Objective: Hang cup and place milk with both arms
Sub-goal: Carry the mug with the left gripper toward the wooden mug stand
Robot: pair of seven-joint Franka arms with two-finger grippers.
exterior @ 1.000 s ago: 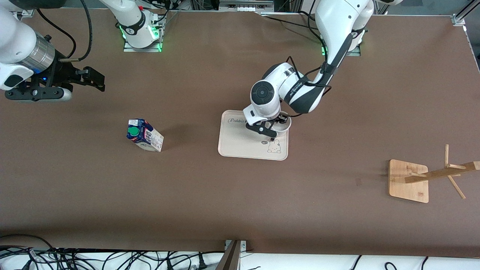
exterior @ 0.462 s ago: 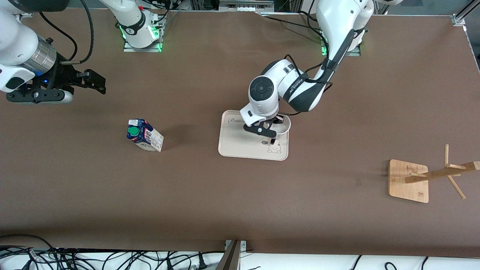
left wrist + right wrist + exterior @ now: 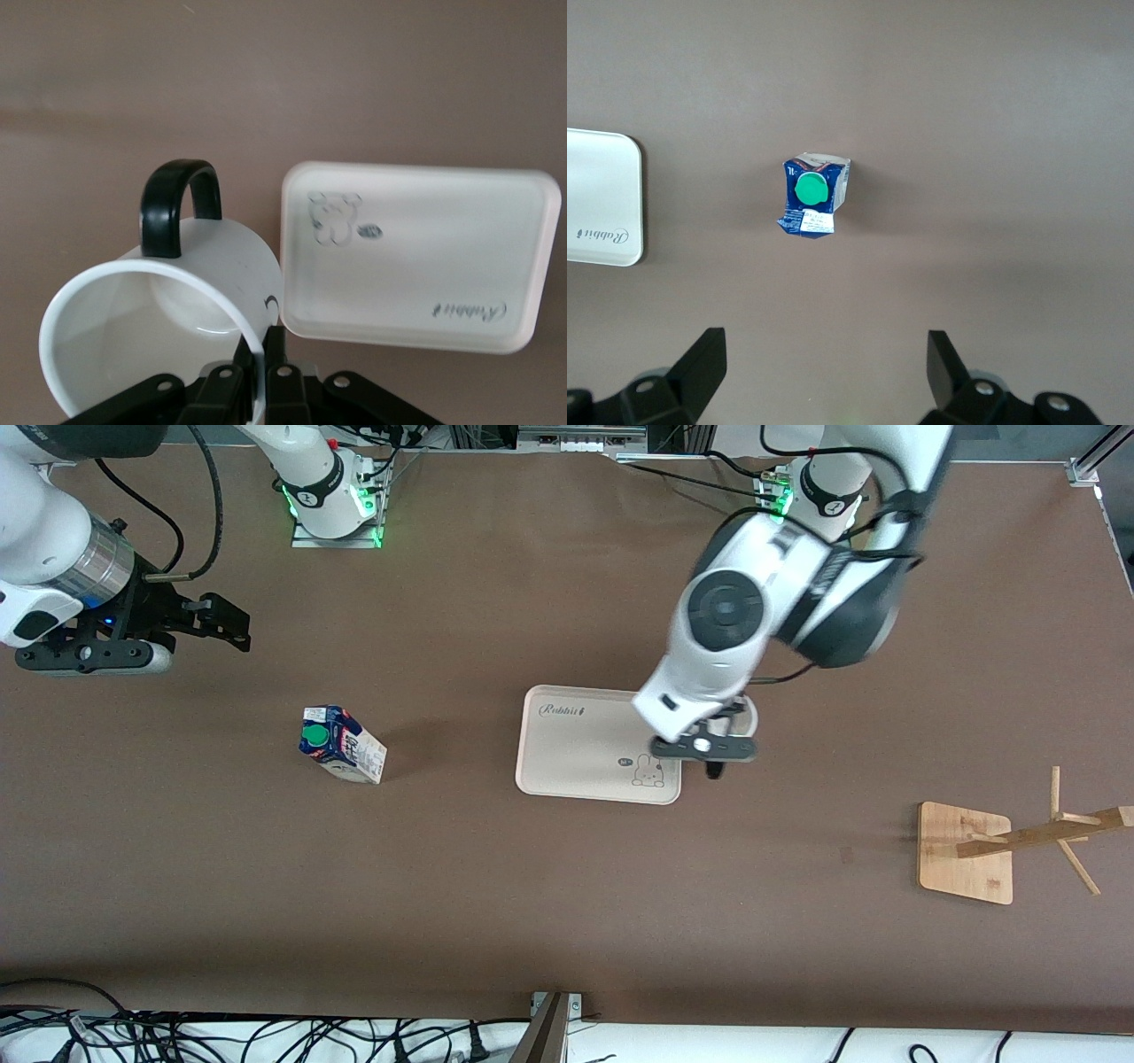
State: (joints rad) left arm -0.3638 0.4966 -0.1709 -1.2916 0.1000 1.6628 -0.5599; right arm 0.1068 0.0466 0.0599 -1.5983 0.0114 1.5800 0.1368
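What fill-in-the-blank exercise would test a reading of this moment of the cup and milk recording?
1. The left gripper is shut on the rim of the small white mug with the black ____ handle.
2. The cream rectangular tray printed with a rabbit carries ____ objects.
3. The blue and white milk carton with the green cap stands on the ____.
4. The right gripper, over bare table, has its fingers ____.

Missing words: loop; no; table; open
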